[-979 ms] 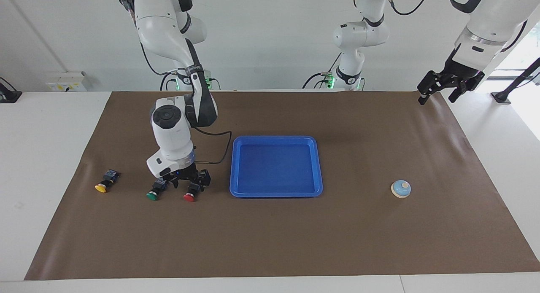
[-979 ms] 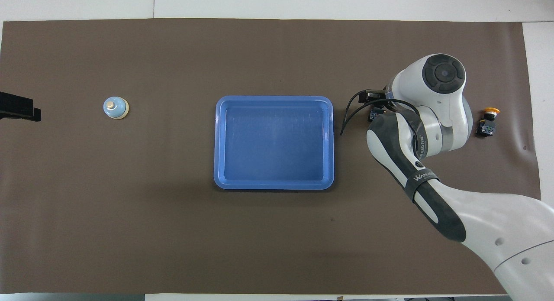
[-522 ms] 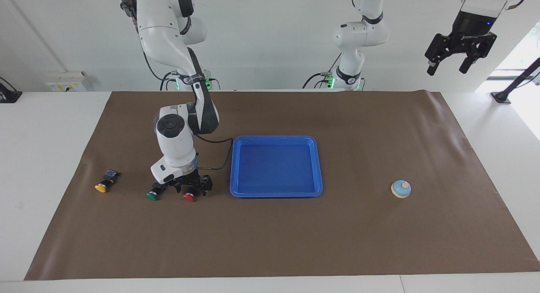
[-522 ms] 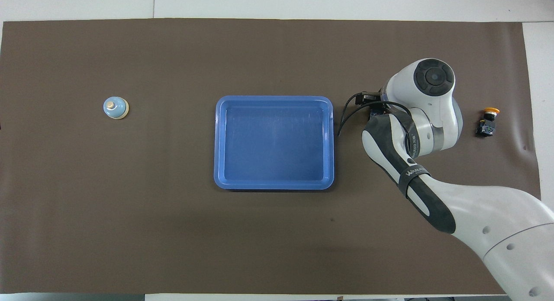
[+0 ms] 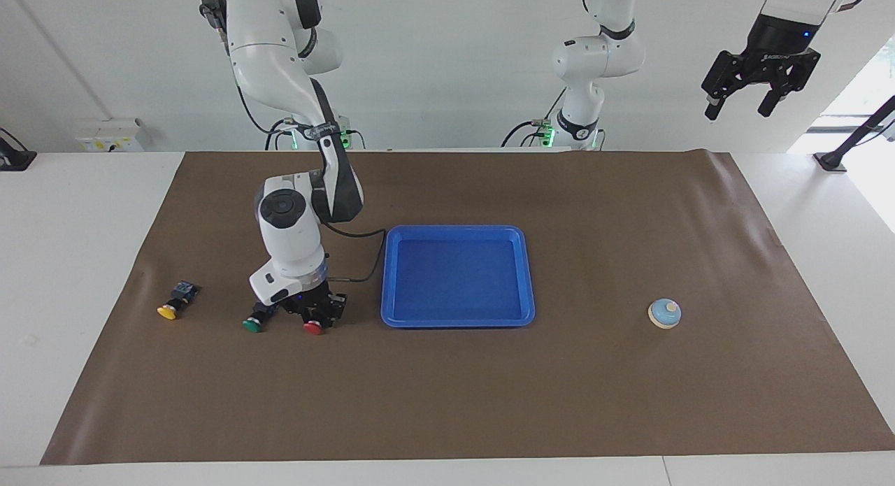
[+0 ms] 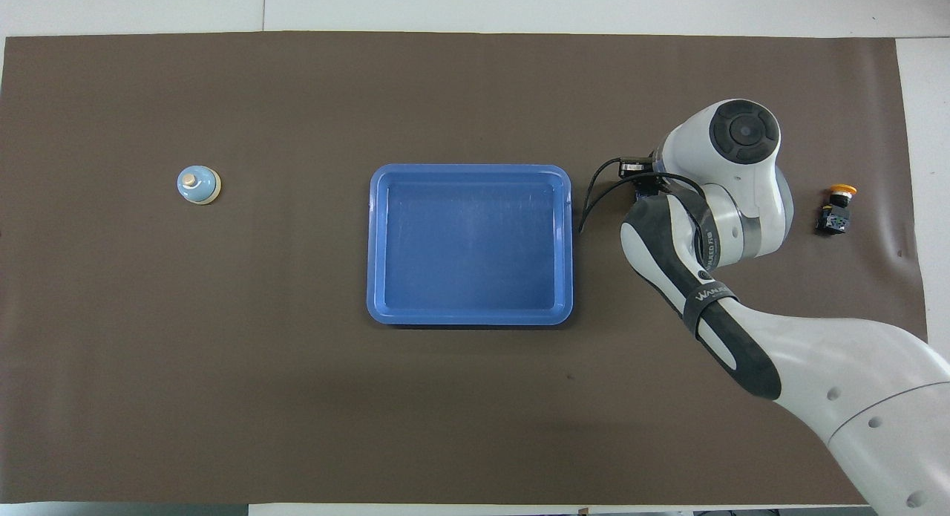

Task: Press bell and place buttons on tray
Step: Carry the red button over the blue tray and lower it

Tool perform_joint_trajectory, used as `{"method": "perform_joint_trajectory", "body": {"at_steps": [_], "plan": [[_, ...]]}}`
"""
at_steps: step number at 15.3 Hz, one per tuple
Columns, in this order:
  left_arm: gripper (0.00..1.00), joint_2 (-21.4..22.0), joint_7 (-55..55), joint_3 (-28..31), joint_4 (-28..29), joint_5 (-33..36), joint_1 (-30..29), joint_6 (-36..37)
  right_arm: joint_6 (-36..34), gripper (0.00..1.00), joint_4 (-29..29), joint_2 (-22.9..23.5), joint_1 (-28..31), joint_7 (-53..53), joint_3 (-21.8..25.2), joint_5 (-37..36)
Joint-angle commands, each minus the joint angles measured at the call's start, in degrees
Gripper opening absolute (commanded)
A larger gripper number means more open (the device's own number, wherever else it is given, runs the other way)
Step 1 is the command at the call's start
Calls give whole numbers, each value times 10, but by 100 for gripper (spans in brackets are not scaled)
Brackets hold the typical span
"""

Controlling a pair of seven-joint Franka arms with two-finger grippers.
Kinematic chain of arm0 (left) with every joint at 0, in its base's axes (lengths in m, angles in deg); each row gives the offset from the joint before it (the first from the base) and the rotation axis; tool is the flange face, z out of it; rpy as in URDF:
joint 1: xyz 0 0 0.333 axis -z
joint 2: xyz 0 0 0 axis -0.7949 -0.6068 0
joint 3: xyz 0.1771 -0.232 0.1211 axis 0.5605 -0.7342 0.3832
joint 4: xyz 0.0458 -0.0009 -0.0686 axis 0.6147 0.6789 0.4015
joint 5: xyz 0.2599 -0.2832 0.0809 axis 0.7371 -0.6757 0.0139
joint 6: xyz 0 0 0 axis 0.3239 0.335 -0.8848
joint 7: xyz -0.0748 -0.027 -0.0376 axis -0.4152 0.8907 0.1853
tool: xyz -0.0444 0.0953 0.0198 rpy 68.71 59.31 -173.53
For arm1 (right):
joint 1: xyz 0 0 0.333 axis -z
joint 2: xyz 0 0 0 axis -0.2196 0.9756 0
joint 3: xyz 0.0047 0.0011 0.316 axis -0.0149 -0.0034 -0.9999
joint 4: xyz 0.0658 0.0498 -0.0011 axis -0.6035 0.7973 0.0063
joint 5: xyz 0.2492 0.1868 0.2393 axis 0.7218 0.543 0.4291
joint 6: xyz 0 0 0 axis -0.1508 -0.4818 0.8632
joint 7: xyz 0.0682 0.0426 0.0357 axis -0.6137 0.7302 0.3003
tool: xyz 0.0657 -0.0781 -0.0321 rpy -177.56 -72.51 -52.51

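Observation:
My right gripper [image 5: 316, 314] is down on the mat beside the blue tray [image 5: 458, 323], shut on the black body of the red button [image 5: 312, 326]. The green button [image 5: 252, 324] lies just beside it, toward the right arm's end. Farther that way lies the yellow button [image 5: 168, 311] [image 6: 836, 208]. From overhead the right arm hides the red and green buttons. The tray [image 6: 470, 319] holds nothing. The light-blue bell [image 5: 664, 313] [image 6: 198, 185] stands toward the left arm's end. My left gripper [image 5: 759, 87] hangs open high above that end of the table.
A brown mat [image 5: 447, 402] covers most of the white table. A black cable [image 5: 356, 234] loops from the right wrist close to the tray's corner. A third white arm [image 5: 594, 59] stands at the robots' edge.
My right gripper sank onto the mat and its fingers closed around the red button. The left arm was already high and has risen a little higher.

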Motion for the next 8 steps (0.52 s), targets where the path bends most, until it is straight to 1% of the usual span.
{"method": "perform_joint_trajectory", "body": {"at_steps": [1,3,5,7,8], "plan": [[100,4,-4,2,2,4,2,10,2,0,-4,3,2,-8,-3,-3],[100,4,-4,2,2,4,2,10,-8,0,-7,-3,2,-8,-3,-3],[100,4,-4,2,1,4,2,10,-41,0,-24,-12,3,-7,-3,-3],[100,4,-4,2,1,4,2,10,-130,0,-91,-15,2,-8,-9,-2],[100,4,-4,2,2,4,2,10,-173,0,-127,-14,2,-11,-22,1]]}}
